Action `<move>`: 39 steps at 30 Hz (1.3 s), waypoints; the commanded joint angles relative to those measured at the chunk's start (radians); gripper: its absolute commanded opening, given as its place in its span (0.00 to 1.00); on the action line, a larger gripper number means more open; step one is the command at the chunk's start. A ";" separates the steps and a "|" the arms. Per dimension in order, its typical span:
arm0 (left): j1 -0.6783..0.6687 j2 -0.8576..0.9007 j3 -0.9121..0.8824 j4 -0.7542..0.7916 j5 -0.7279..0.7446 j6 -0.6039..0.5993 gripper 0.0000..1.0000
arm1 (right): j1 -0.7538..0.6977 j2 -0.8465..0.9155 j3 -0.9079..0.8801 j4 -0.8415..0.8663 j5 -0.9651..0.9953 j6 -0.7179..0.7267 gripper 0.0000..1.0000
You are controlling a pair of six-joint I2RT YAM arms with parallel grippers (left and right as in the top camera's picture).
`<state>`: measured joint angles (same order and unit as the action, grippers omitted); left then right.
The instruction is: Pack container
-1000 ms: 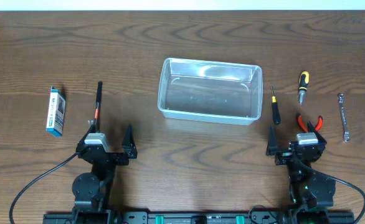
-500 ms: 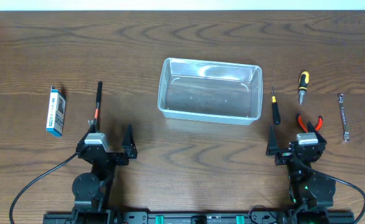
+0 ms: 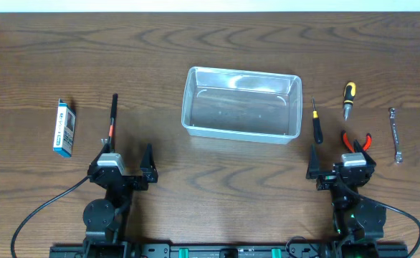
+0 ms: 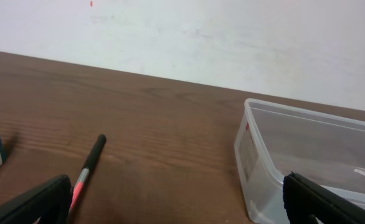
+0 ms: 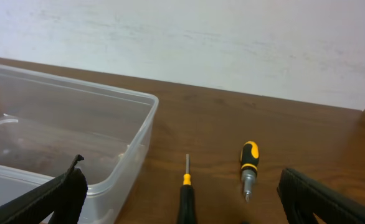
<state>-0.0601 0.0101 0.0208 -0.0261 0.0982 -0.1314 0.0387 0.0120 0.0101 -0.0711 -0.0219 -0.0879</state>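
Observation:
The clear plastic container stands empty at the table's middle; it also shows in the left wrist view and the right wrist view. My left gripper is open and empty near the front, left of the container, in front of a black and red pen-like tool. My right gripper is open and empty, right of the container. A thin black screwdriver and a stubby yellow and black screwdriver lie ahead of it, seen also in the right wrist view, the thin black one left of the stubby one.
A small blue-and-white box lies at the far left. Red-handled pliers sit just ahead of the right gripper. A silver wrench lies at the far right. A white wall stands beyond the table's back edge.

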 commanded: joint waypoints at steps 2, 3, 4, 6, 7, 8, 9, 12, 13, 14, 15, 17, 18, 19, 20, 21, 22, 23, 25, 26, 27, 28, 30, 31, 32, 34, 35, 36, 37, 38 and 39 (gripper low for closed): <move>-0.002 -0.005 -0.009 -0.034 0.024 -0.014 0.98 | 0.008 -0.006 -0.003 0.002 0.011 0.150 0.99; -0.002 -0.003 0.008 -0.048 0.024 -0.029 0.98 | 0.008 -0.006 0.000 0.001 0.010 0.183 0.99; -0.002 0.001 0.030 -0.064 0.024 -0.048 0.98 | 0.008 -0.005 0.009 0.001 0.002 0.211 0.99; -0.002 0.023 0.110 -0.122 0.024 -0.066 0.98 | 0.008 0.006 0.047 -0.005 -0.002 0.219 0.99; -0.002 0.042 0.159 -0.158 0.021 -0.066 0.98 | 0.007 0.020 0.080 -0.017 0.002 0.216 0.99; -0.002 0.066 0.213 -0.196 0.017 -0.065 0.98 | 0.005 0.040 0.117 -0.032 0.009 0.209 0.99; -0.002 0.102 0.278 -0.241 0.013 -0.065 0.98 | 0.002 0.072 0.164 -0.056 0.018 0.196 0.99; -0.002 0.230 0.463 -0.393 -0.037 -0.059 0.98 | -0.016 0.212 0.312 -0.132 0.023 0.126 0.99; -0.002 0.289 0.529 -0.457 -0.068 -0.053 0.98 | -0.024 0.281 0.373 -0.168 0.022 0.108 0.99; -0.002 0.344 0.586 -0.514 -0.095 -0.048 0.98 | -0.032 0.359 0.441 -0.212 0.022 0.105 0.99; -0.002 0.400 0.640 -0.570 -0.114 -0.046 0.98 | -0.038 0.430 0.504 -0.259 0.022 0.105 0.99; -0.002 0.523 0.756 -0.680 -0.118 -0.047 0.98 | -0.049 0.595 0.665 -0.393 0.021 0.106 0.99; -0.002 0.584 0.813 -0.733 -0.117 -0.051 0.98 | -0.054 0.682 0.755 -0.477 0.020 0.109 0.99; -0.002 0.625 0.850 -0.769 -0.117 -0.055 0.98 | -0.059 0.759 0.836 -0.559 0.016 0.109 0.99; -0.002 0.681 0.901 -0.818 -0.117 -0.054 0.98 | -0.064 0.838 0.921 -0.647 0.015 0.109 0.99; -0.002 0.726 0.941 -0.858 -0.117 -0.053 0.98 | -0.071 0.926 1.014 -0.743 0.015 0.108 0.99; -0.002 0.779 0.984 -0.900 -0.117 -0.046 0.98 | -0.080 1.022 1.107 -0.841 0.015 0.097 0.99; -0.002 0.818 1.015 -0.932 -0.116 -0.045 0.98 | -0.086 1.111 1.196 -0.932 0.013 0.085 0.99; -0.002 0.888 1.068 -0.984 -0.109 -0.046 0.98 | -0.092 1.243 1.329 -1.052 0.014 0.080 0.99; -0.002 0.918 1.089 -1.005 -0.109 -0.046 0.98 | -0.092 1.319 1.410 -1.108 0.014 0.079 0.99; -0.002 0.941 1.102 -1.018 -0.110 -0.046 0.98 | -0.092 1.375 1.472 -1.143 0.014 0.077 0.99; -0.002 0.956 1.107 -1.020 -0.110 -0.046 0.98 | -0.092 1.417 1.513 -1.149 0.014 0.063 0.99; -0.002 0.975 1.107 -1.020 -0.111 -0.046 0.98 | -0.092 1.502 1.582 -1.106 0.014 0.053 0.75; -0.002 0.979 1.107 -1.020 -0.111 -0.046 0.98 | -0.092 1.528 1.595 -1.073 0.014 0.053 0.57; -0.002 0.983 1.107 -1.020 -0.116 -0.046 0.98 | -0.092 1.556 1.598 -1.031 0.014 0.062 0.37; -0.002 0.983 1.107 -1.026 -0.135 -0.046 0.98 | -0.093 1.600 1.598 -0.969 0.013 0.101 0.05; -0.002 0.982 1.107 -1.032 -0.149 -0.046 0.98 | -0.092 1.624 1.598 -0.943 0.008 0.119 0.01; -0.002 0.981 1.107 -1.036 -0.164 -0.046 0.98 | -0.092 1.652 1.598 -0.924 0.004 0.120 0.01; -0.002 0.981 1.107 -1.042 -0.182 -0.046 0.98 | -0.092 1.679 1.598 -0.911 0.003 0.121 0.01; -0.002 0.981 1.107 -1.047 -0.192 -0.046 0.99 | -0.092 1.703 1.598 -0.906 0.003 0.121 0.01; -0.002 0.981 1.107 -1.051 -0.197 -0.046 0.98 | -0.091 1.734 1.598 -0.901 0.003 0.121 0.01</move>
<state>-0.0601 0.9943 1.1076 -1.0664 -0.0422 -0.1833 -0.0483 1.6756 1.5913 -0.9791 -0.0101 0.0113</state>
